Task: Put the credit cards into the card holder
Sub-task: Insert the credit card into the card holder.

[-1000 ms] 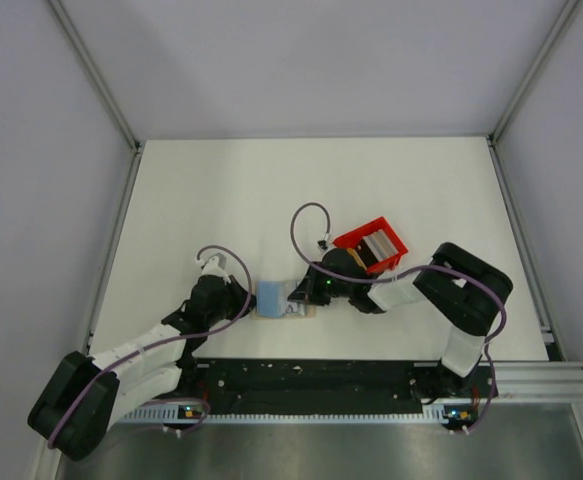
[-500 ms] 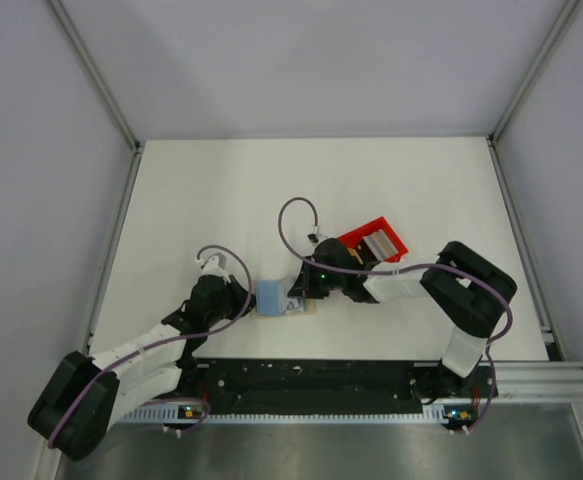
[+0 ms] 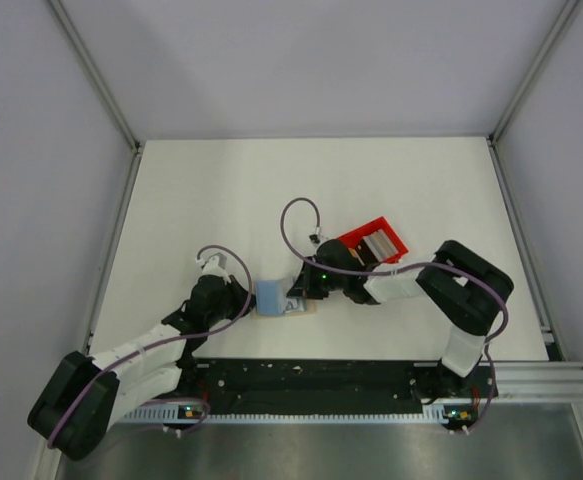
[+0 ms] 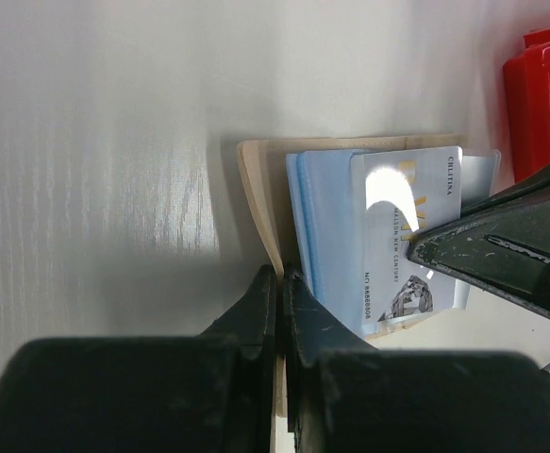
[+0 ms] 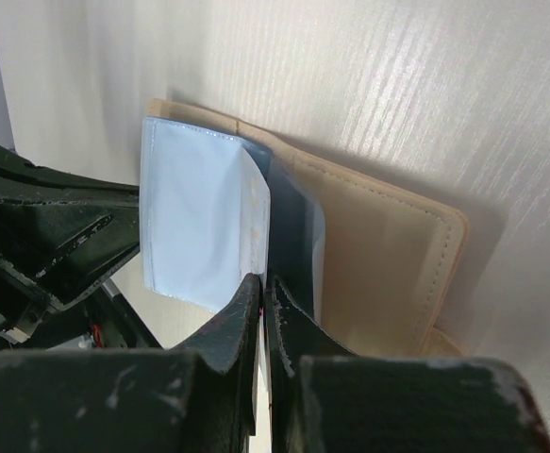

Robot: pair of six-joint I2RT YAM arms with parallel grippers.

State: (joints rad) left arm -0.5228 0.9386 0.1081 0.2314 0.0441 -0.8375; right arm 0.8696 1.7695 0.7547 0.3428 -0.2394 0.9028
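Since the earlier frame the right arm had reached a little more to the left, so that less of the red tray [image 3: 376, 240] behind it was uncovered; the left arm had kept its place.

On the left, the left gripper [image 3: 249, 300] lay low on the white table [image 3: 221, 200]. Its jaws were closed together, and in the left wrist view the beige edge of the card holder [image 4: 260, 179] ran in between them, so it was pinching that edge and holding the wallet steady. The card holder lay open near the front edge of the table, between the two grippers, with its pale blue pocket leaves [image 4: 322, 217] standing a little up.

A silver-blue credit card [image 4: 407, 236] with printed letters lay across those leaves, one end already among them and the other end still outside. The right gripper [image 3: 296, 290] was shut too. In its own view a thin pale edge showed between the fingers [image 5: 241, 321], and I judged that this was the same card, held by its outer end.

The step in hand seemed to be the sliding of this card into a pocket. The next move would call for a slow push toward the left, along the line of the pocket, while the left gripper held the wallet against it. If the card met a leaf's edge, it could bend.
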